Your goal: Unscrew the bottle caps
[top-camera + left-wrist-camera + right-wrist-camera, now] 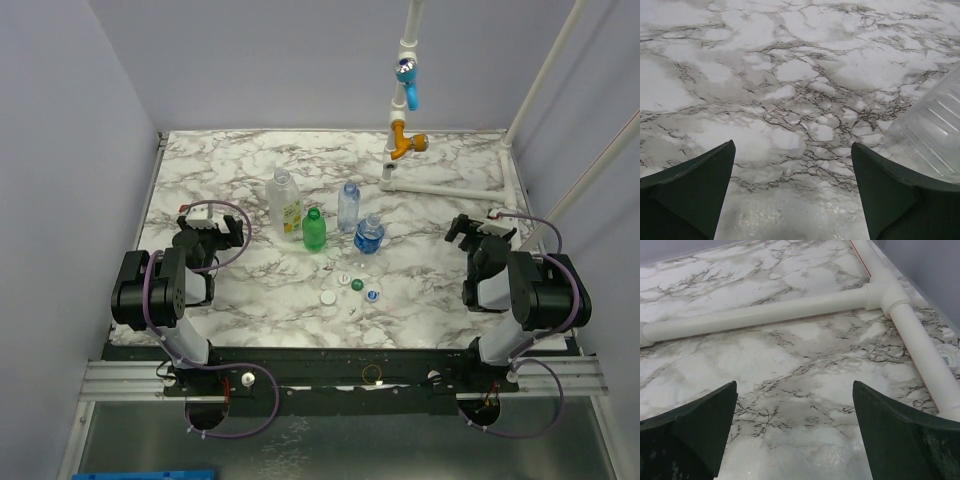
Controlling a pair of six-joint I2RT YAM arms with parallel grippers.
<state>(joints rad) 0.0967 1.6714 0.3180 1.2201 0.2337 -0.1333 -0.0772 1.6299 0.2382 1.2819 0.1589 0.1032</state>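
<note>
**Nothing held on either side**

The white-and-grey marbled table carries four plastic bottles at its centre: one tall clear, one green, two small blue-labelled. The left gripper and right gripper hang either side, jaws wide apart. Small round plastic caps lie just before the bottles

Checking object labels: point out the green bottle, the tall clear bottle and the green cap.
green bottle [314,232]: top external view, on its body.
tall clear bottle [287,212]: top external view, on its yellowish label.
green cap [357,284]: top external view, on its top face.
</note>
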